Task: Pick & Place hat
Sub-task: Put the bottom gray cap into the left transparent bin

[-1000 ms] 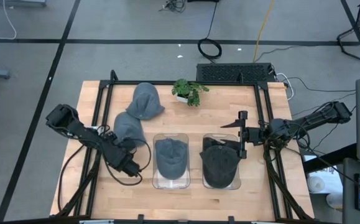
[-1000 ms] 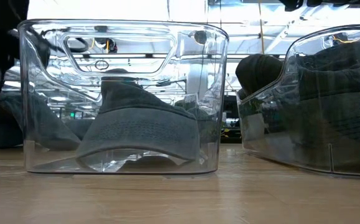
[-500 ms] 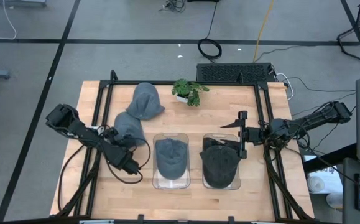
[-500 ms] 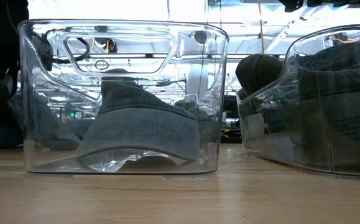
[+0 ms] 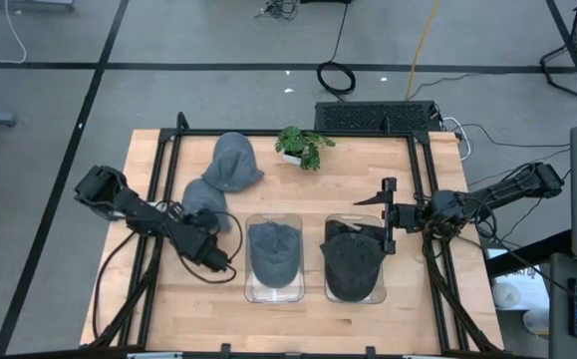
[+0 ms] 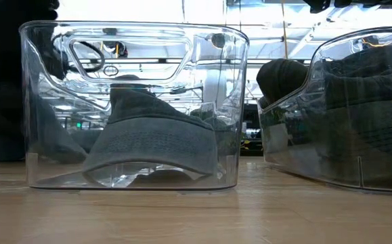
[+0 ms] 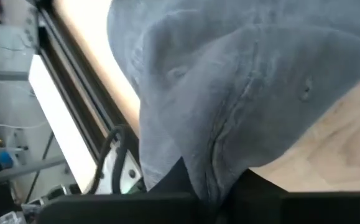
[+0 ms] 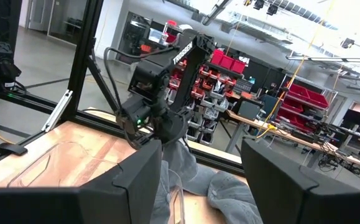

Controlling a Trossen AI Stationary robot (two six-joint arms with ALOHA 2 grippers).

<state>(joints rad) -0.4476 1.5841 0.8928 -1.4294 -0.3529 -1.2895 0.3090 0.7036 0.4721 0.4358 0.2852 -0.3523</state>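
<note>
I had the left end effector (image 5: 205, 231) down on the nearer of the two loose grey hats (image 5: 204, 202) at the left side of the bench (image 5: 308, 189), and its fingers had pinched shut on a fold of that hat's fabric; the left wrist view showed the cloth (image 7: 229, 112) bunched right between them. The hat lay on the wood just beside the left clear bin (image 5: 272, 257), so I judged this to be the grasp step, with the lift not yet made.

The second loose hat (image 5: 232, 161) sat further back, near the small potted plant (image 5: 301, 147). The left bin already held a grey cap (image 6: 151, 139), and the right bin (image 5: 354, 257) held a darker one (image 5: 352, 259).

My right end effector (image 5: 386, 214) hung over the back edge of the right bin, fingers parted fairly wide and carrying nothing.

Next I reckoned I needed a straight lift to clear the bin wall, then a short carry over a bin, watching that the thin pinch of fabric did not slip.
</note>
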